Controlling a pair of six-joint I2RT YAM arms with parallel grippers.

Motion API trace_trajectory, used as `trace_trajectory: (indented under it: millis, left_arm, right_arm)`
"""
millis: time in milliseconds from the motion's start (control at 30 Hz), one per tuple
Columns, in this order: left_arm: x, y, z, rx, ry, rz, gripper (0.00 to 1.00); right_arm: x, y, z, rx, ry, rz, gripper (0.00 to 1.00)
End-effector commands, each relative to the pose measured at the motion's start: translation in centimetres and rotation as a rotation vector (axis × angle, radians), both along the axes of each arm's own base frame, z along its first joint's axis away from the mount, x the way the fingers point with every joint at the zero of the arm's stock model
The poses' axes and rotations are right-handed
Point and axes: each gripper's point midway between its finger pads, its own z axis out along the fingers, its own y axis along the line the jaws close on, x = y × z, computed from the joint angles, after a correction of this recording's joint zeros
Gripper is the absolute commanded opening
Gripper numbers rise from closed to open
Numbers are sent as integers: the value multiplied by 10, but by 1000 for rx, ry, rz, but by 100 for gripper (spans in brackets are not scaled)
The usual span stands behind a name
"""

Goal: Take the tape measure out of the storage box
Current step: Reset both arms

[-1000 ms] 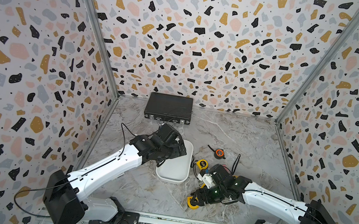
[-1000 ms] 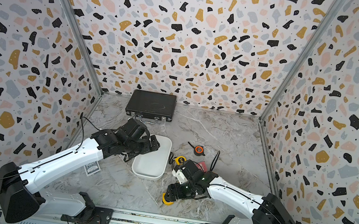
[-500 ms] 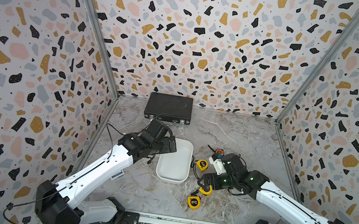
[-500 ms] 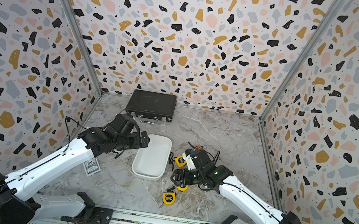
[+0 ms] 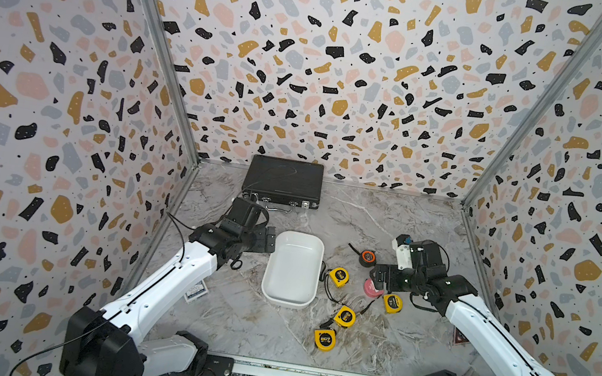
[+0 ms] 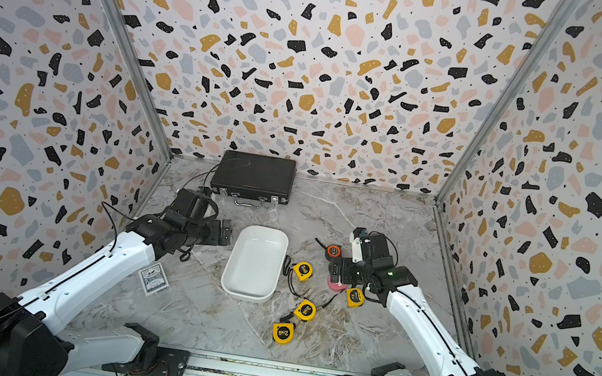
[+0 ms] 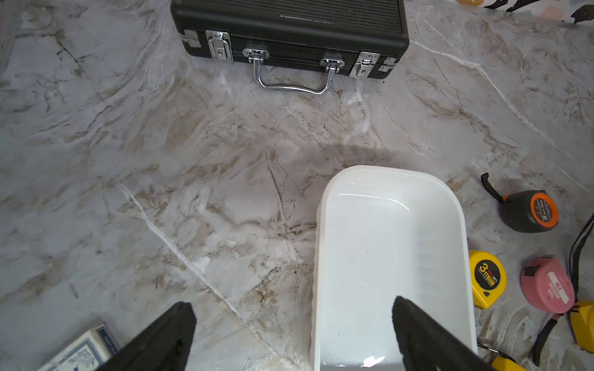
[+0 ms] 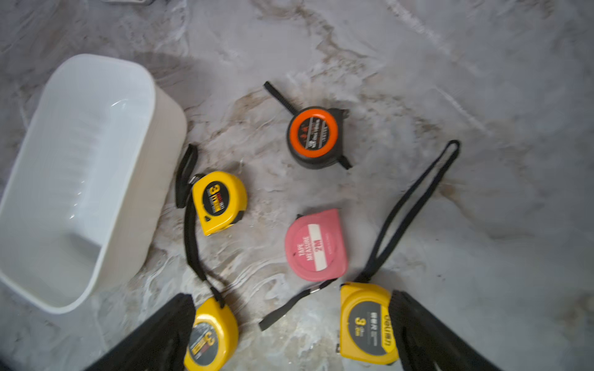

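Observation:
The white storage box stands mid-table and holds nothing. Several tape measures lie on the marble to its right: yellow ones, a pink one and a black-and-orange one. My right gripper hovers open over the pink and yellow ones and holds nothing. My left gripper is open at the box's left rim, one finger over the box's inside.
A shut black briefcase with a metal handle lies against the back wall. A deck of cards lies under the left arm. Patterned walls close in the table on three sides. Black wrist straps trail from the tape measures.
The right gripper let go of a yellow tape measure near the front edge, opened, and drew back to the cluster. The left gripper moved off the box toward its left rim.

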Motion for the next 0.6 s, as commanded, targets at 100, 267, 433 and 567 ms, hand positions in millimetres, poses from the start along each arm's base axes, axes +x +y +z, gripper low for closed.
trace_trajectory:
  millis: [100,267,433,567]
  left_arm:
    - [24,22,17,107,-194,-31,100]
    - [34,45,10,182,-283,-6,100]
    - [44,71,-5,182,-318,51,100]
    - [52,88,-19,193,-342,83,100]
  right_arm:
    - [41,-67,1,-137,-162,-178,99]
    - [64,-108,-7,-152,-216,-307,99]
    - [81,-126,-8,-213,-359,-342,99]
    - [86,-133,-14,-240,-420,-356,99]
